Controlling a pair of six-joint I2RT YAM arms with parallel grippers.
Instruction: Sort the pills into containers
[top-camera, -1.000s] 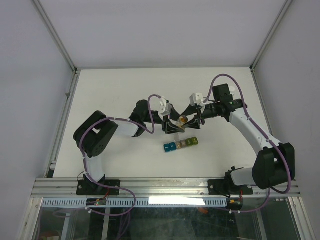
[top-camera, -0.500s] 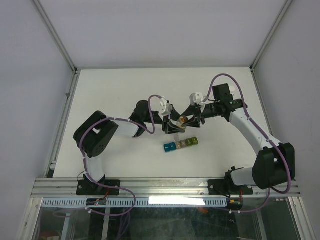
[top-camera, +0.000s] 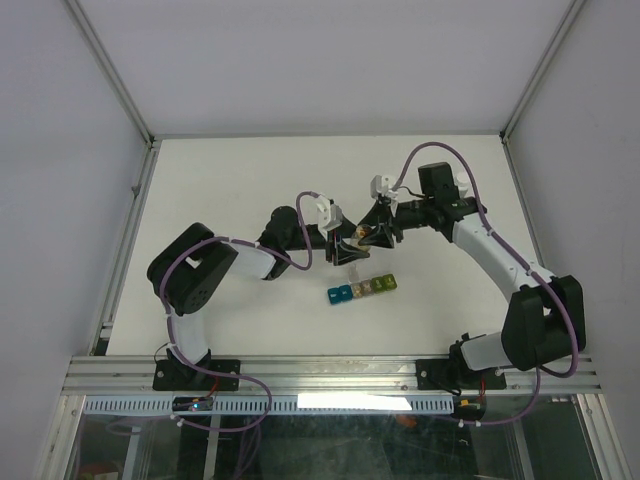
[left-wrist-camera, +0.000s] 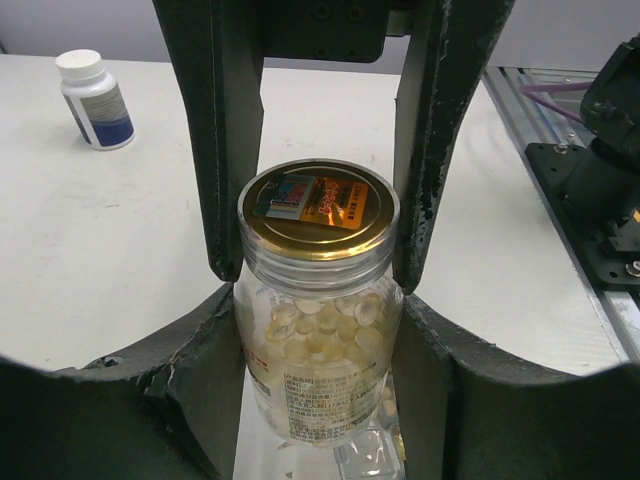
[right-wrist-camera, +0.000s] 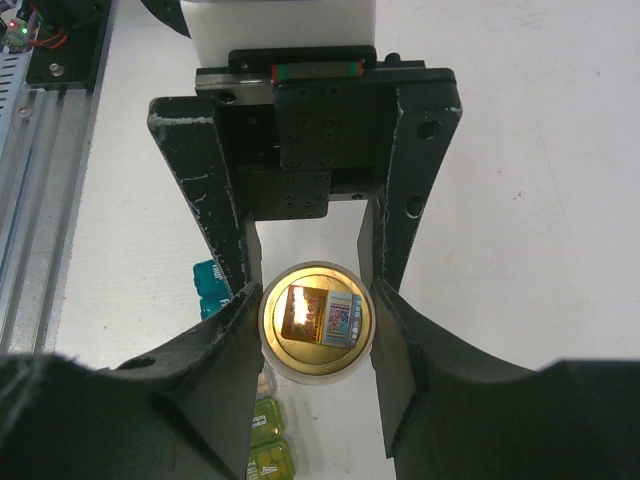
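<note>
Containers (top-camera: 362, 288) near side free; jar (left-wrist-camera: 318, 330) beyond

High overview; wrist close-ups sharing jar (left-wrist-camera: 318, 300)

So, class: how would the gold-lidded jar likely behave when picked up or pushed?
The jar has a smooth clear wall, likely slippery, possibly breakable glass. Round, so it would likely roll if tipped. Loose pills inside would probably shift.

The pills (left-wrist-camera: 318, 330) are showing as small, pale yellowish rounds, heaped inside a clear jar (left-wrist-camera: 320, 400) that is wearing a gold lid (left-wrist-camera: 318, 205). The containers (top-camera: 362, 288), six joined cube cells, are lying on the table just near of that jar. They are running blue, teal, grey, grey, olive, yellow-green from left to right, with the right end slanting slightly farther away.
</note>
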